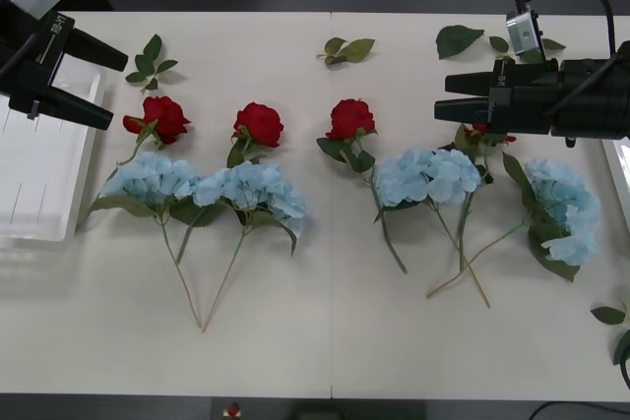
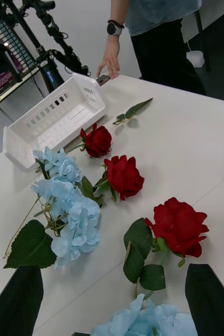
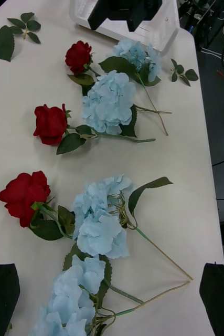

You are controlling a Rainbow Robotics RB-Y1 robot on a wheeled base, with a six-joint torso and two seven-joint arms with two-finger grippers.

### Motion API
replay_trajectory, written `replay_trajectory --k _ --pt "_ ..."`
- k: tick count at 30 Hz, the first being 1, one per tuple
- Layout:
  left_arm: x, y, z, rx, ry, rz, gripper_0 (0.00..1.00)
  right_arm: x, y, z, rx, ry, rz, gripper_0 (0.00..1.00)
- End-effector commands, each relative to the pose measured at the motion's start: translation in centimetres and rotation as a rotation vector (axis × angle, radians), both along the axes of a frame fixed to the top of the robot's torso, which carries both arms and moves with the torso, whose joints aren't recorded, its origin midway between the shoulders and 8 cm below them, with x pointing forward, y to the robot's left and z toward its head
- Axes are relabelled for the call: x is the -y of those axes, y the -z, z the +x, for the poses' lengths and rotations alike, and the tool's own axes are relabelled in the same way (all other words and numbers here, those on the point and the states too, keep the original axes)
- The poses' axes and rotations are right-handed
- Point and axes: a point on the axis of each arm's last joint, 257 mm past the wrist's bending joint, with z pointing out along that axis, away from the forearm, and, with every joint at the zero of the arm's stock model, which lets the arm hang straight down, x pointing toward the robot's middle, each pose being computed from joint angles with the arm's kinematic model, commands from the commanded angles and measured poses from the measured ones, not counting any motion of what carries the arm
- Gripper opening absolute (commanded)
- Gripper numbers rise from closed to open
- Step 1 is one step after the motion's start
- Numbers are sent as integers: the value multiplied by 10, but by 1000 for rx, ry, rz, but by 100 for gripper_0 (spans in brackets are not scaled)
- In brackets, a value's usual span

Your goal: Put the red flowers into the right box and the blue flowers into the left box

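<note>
Three deep-red fabric roses (image 2: 123,176) face your spread-fingered right gripper (image 1: 440,95); your front view adds a fourth beneath it, left gripper (image 1: 110,86) likewise spread

The white surface (image 1: 325,341) carries red flowers (image 1: 258,123) and blue flowers (image 1: 251,189) in a loose row. Loose leaf sprigs (image 1: 346,48) lie along its far edge. The left box (image 1: 34,169) sits at its left end.

Both arms end in matte black housings. The left gripper (image 1: 106,86) has two tapered black fingers, white lettering on its body and a silver-grey camera block above. The right gripper (image 1: 440,95) matches it, with a grey camera module and a looping black cable.
</note>
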Motion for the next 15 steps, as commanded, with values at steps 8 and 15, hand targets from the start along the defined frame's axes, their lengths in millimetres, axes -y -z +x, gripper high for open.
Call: replay_trajectory --k 8,15 --pt "-5 -19 1 31 -4 6 100 -8 -21 3 65 -24 6 100" --pt "-5 -19 1 31 -4 6 100 -8 -21 3 65 -24 6 100"
